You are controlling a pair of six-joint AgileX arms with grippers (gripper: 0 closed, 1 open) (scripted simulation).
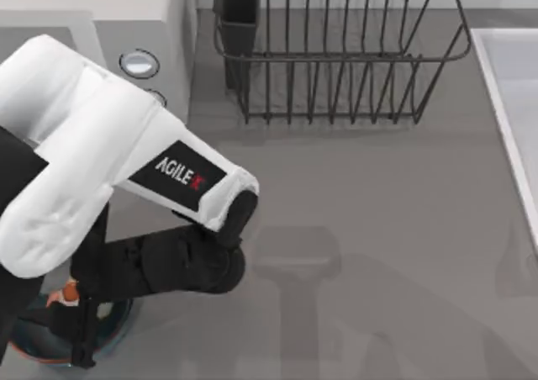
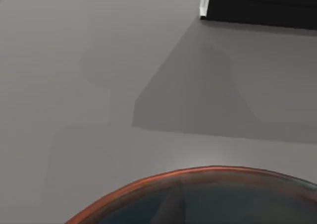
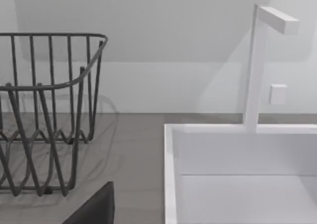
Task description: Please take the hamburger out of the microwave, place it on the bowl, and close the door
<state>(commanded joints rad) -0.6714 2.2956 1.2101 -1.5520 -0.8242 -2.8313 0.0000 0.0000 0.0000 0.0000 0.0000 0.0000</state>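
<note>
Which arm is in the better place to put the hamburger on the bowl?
Left. Its gripper hangs over the bowl at the table's near left, the hamburger beside it. The left wrist view shows the bowl's rim close below.

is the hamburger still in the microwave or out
Out. In the top view the hamburger sits over the bowl at the table's near left, under the left arm, away from the microwave.
</note>
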